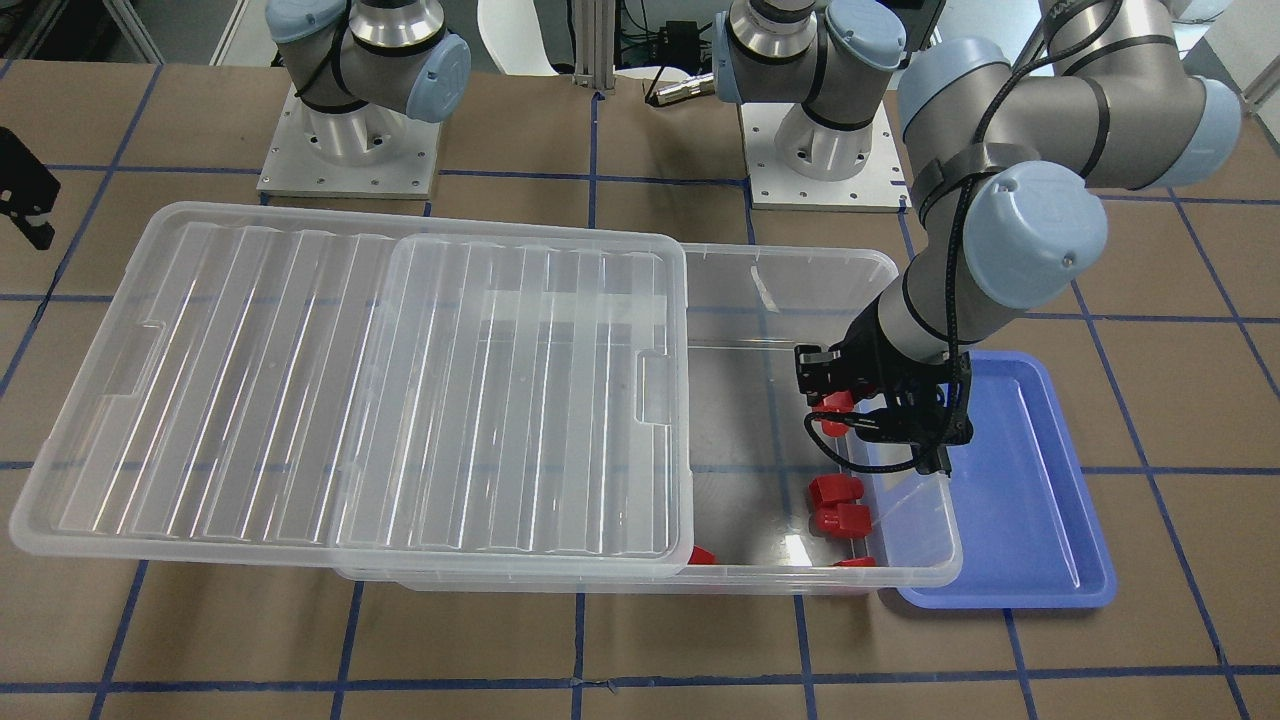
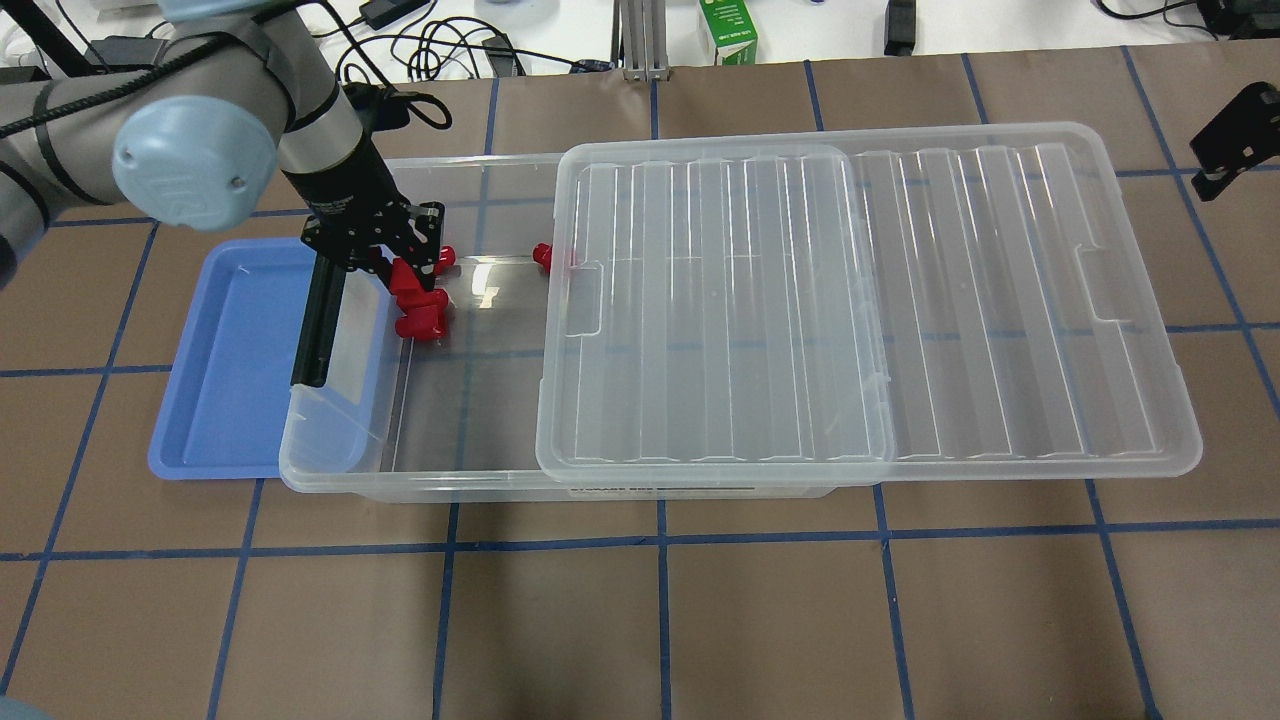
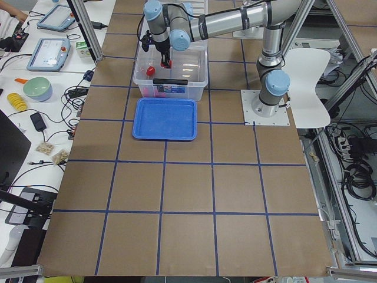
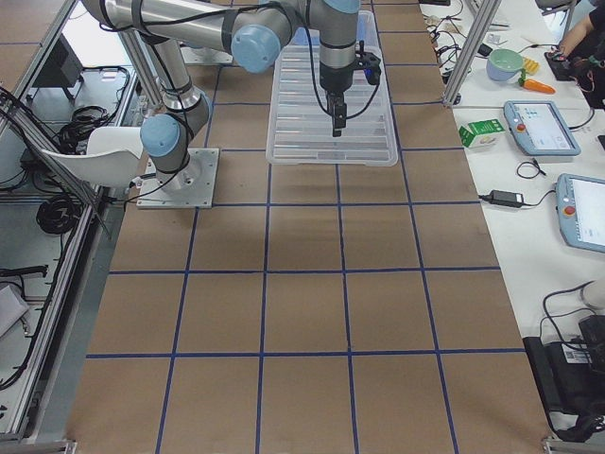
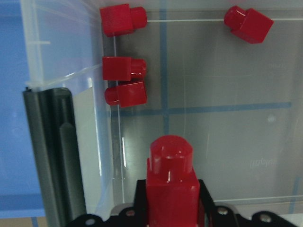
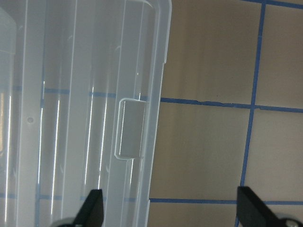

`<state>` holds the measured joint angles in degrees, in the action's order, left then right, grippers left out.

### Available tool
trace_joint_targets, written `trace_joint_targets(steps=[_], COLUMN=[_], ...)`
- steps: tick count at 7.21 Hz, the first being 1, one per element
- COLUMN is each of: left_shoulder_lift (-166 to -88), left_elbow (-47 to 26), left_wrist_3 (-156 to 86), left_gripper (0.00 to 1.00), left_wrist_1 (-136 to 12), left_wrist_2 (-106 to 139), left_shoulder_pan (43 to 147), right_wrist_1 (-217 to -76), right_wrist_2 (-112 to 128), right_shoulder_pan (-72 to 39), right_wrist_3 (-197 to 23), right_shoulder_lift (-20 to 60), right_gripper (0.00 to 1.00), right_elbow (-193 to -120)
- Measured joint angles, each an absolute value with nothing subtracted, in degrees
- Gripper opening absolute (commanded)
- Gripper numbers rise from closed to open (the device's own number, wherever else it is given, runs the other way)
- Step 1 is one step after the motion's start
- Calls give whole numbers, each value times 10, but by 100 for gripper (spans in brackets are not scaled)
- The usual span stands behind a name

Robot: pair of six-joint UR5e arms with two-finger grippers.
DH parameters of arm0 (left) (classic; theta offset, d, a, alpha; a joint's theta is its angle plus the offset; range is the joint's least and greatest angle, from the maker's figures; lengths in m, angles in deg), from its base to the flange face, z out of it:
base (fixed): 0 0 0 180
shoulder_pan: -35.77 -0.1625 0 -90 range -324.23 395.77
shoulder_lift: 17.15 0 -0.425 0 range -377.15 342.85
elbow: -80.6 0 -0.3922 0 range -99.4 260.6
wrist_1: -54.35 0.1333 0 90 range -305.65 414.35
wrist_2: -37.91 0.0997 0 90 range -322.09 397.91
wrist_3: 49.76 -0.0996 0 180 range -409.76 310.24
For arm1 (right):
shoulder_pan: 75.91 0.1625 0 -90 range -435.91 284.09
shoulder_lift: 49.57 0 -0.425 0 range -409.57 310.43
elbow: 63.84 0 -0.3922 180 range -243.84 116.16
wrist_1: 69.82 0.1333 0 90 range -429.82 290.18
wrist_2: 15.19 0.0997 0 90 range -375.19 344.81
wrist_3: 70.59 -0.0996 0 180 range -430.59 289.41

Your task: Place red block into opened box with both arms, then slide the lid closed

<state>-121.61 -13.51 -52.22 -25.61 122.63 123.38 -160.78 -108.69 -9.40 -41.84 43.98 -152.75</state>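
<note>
Over the open end of the box (image 2: 400, 485): the left gripper (image 2: 412, 268) hangs clamped on one red block (image 5: 170, 175), stub pointing away from the wrist camera.
Red blocks, counted: five. One is gripped, and four loose blocks (image 5: 124, 68) lie on the box floor.
Loose blocks, placing: two lie close together by the short end wall, one in the corner further along that wall, and one by the long wall on the operators' side, near the lid's edge.
Box: one, see-through, with a black bar (image 5: 52, 156) along its open short end.
Lid (image 2: 870, 300): one, ridged and clear. It lies across well over half the box and overhangs past the end on the robot's right.
Arms: two. The left arm (image 2: 200, 120) reaches down into the box; the right arm (image 4: 180, 24) stretches out over the lid's overhanging end.
Right gripper (image 6: 170, 210): its fingers are spread wide with nothing between them, above the lid's rim and the bare table.
Blue tray (image 2: 230, 400): one, shallow, just beside the box's open end.
Surface: a brown table top (image 2: 760, 620) crossed by a grid of blue tape lines.
Room: side benches with cables and screens, a green carton (image 2: 730, 30), a white chair (image 3: 306, 71).
Hard to make out: the covered part of the box blurs under the lid. One loose block is half hidden at the lid's edge in the front view. The right gripper is cut off at the frame edge in both overhead and front views. The gripped block hangs clear of the box floor.
</note>
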Motion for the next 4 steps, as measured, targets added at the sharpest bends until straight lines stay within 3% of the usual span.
trace_joint_targets(steps=[4], left_shoulder_lift=[-1238], left_elbow=[-194], left_wrist_3=[-519], left_gripper=[0], left_wrist_1=[-173], left_wrist_2=[1222], left_shoulder_pan=[1244], right_wrist_1=[-1597], right_wrist_2=[-1024], right_shoulder_pan=[-43], right_wrist_3=[-541], right_shoulder_lift=[456], right_gripper=[100], right_elbow=[-1526])
